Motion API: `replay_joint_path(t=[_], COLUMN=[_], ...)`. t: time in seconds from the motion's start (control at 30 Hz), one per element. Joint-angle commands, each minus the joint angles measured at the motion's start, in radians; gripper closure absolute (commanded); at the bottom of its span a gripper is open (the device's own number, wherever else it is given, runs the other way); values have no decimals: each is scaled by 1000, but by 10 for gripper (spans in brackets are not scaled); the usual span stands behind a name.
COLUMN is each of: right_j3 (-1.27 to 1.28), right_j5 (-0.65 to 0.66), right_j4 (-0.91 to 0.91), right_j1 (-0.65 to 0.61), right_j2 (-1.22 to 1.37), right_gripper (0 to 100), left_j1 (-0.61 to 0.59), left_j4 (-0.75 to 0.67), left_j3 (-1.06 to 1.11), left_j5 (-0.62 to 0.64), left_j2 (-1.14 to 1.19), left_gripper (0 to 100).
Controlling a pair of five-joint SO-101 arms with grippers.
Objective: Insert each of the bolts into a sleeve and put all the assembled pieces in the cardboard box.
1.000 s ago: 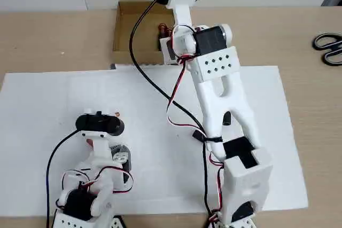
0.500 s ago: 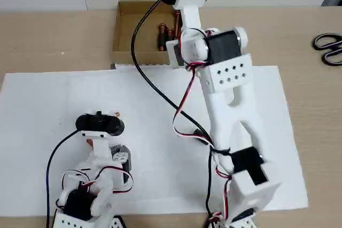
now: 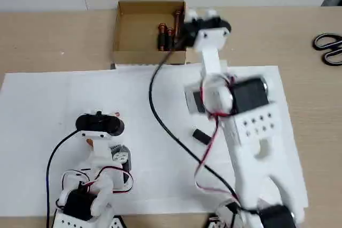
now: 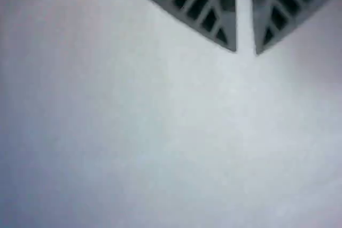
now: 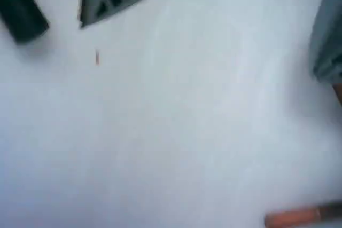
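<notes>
Over paper (image 3: 80,100): right gripper (image 5: 203,41) released, jaws wide, loose sleeve (image 5: 21,12) and bolt (image 5: 299,216) near. Left gripper (image 4: 245,46) clenched, empty. Inside box (image 3: 123,28): assembled pieces (image 3: 165,34).

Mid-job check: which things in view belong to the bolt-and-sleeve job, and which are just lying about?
Job:
- cardboard box
- assembled pieces in the box
- loose black sleeve on the paper
- loose copper bolt on the paper

Lying about:
- scissors on the bare table, off the paper
- white paper sheet under the arms
</notes>
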Motion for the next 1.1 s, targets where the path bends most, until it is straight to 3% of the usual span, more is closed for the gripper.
replay_joint_path(t=[0.0, 0.17, 0.33, 0.5, 0.8, 1.07], right_j3=[140, 342, 506, 620, 815, 937], right_j5=[-8, -8, -8, -8, -6, 213], right_j4=[-50, -97, -99, -104, -214, -377], right_j1=[2, -2, -1, -4, -4, -7], right_j2=[-148, -283, -398, -496, -530, -535], right_gripper=[794, 794, 794, 794, 794, 794], left_j1=[2, -11, -109, -229, -284, -285], left_j4=[-29, -52, -324, -540, -457, -348], left_j3=[-5, -5, -12, -51, -223, -254], left_j5=[5, -28, -333, -482, -540, -488], left_j2=[-11, -11, -11, -11, -8, -8], left_gripper=[993, 993, 992, 992, 992, 992])
